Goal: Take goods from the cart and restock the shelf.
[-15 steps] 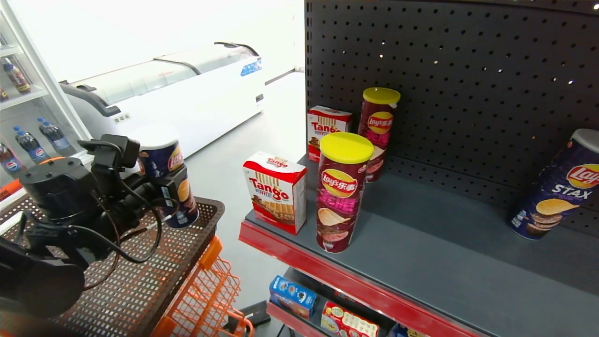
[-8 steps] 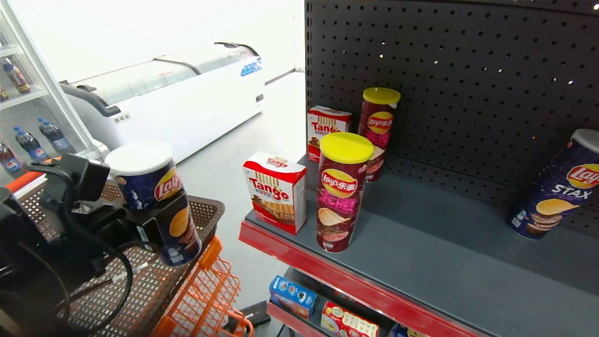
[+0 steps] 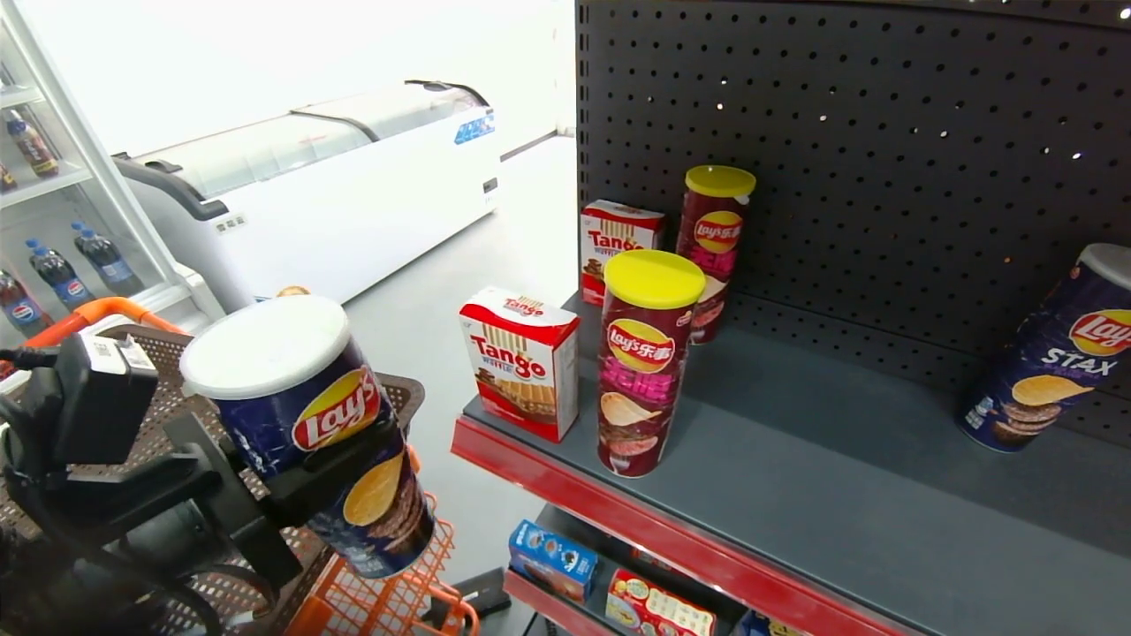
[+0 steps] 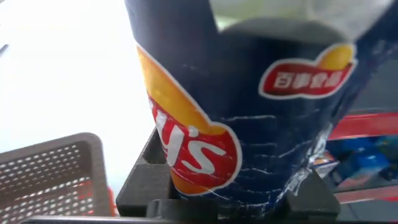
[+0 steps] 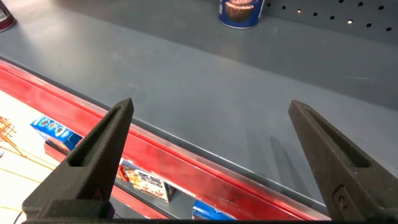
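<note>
Blue chips can (image 3: 305, 415), white lid, tilted, held in air over cart (image 3: 399, 389) corner nearest shelf (image 3: 795, 477). Left gripper (image 3: 309, 473) clamped around can middle. Right gripper (image 5: 211, 155) spread wide, nothing between, above shelf front edge. Shelf left end: wafer box (image 3: 521, 362) just beside maroon can (image 3: 645, 362). Second blue can (image 3: 1051, 353) leans on back panel (image 3: 884, 132).

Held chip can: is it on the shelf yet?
No, the left end effector holds the chip can by the cart, left of the shelf.
</note>
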